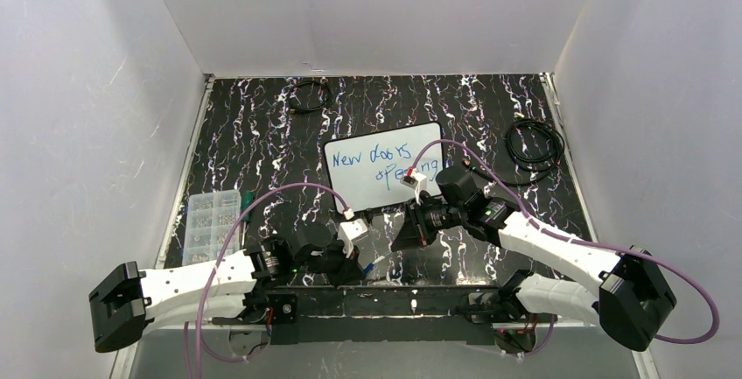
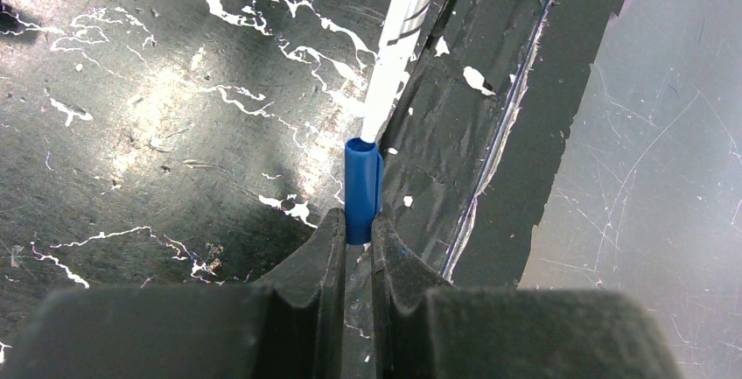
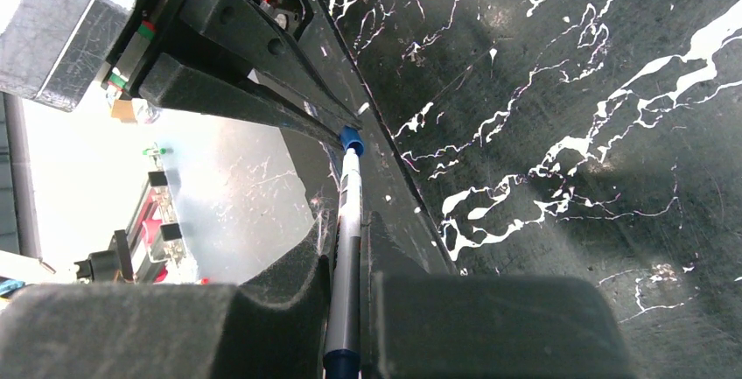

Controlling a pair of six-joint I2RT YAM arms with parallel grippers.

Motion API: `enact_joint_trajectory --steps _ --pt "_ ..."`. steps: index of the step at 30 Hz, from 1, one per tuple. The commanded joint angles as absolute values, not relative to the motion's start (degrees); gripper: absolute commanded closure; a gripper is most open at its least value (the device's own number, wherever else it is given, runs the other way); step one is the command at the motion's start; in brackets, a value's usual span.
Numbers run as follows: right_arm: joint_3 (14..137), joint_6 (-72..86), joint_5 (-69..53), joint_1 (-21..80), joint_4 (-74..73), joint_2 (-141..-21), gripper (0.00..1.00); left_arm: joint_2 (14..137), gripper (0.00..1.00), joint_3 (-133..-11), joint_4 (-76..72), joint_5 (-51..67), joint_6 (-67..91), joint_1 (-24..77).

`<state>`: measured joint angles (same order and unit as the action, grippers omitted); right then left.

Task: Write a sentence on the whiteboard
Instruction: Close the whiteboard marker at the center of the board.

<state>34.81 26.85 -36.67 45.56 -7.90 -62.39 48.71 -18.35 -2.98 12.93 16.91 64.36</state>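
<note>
Top view, far left: a clear compartment box point(image 1: 211, 226) lies on the black, white-veined table point(image 1: 262, 151). A green-handled tool point(image 1: 248, 207) lies just beside the box's right edge.

Lower left of centre: the left arm reaches in low along the near edge. In the left wrist view the left gripper point(image 2: 358, 228) has its fingers drawn narrow and pinched on a blue cap point(image 2: 362, 185). The cap's far end meets the white barrel of a marker point(image 2: 398, 42), which runs up out of the frame. Whether the cap is fully seated cannot be told.

Centre: the whiteboard point(image 1: 346, 188) lies flat on the table, upper middle of the frame, long edges running left to right, slightly skewed. The sentence point(image 1: 385, 162) is in blue hand, two lines, upper line "New doors" and lower line roughly "opening". The last letters are partly covered by the right arm's cable and wrist. A small dark cable loop point(image 1: 308, 96) lies near the back wall, above and left of the board.

Right of centre: the right arm crosses the board's lower right corner. In the right wrist view the right gripper point(image 3: 347, 235) is closed narrow on the marker barrel, which points away toward the cap clamped in the other arm's fingers. Both grippers are on the one pen, near the table's front edge and below the board.

Far right: a coiled black cable point(image 1: 534, 145) lies on the table, apart from the board.
</note>
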Motion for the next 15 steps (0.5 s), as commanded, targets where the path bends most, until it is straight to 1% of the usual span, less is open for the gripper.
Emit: enact_joint_trajectory --steps 1,15 --pt "34.77 26.98 -38.89 46.05 -5.01 -62.19 0.99 48.87 1.0 -19.77 -3.25 13.45 16.17 64.78" --pt "33.35 26.37 -37.97 46.41 -5.67 -62.59 0.99 48.14 1.0 -19.63 -3.25 13.04 16.09 64.85"
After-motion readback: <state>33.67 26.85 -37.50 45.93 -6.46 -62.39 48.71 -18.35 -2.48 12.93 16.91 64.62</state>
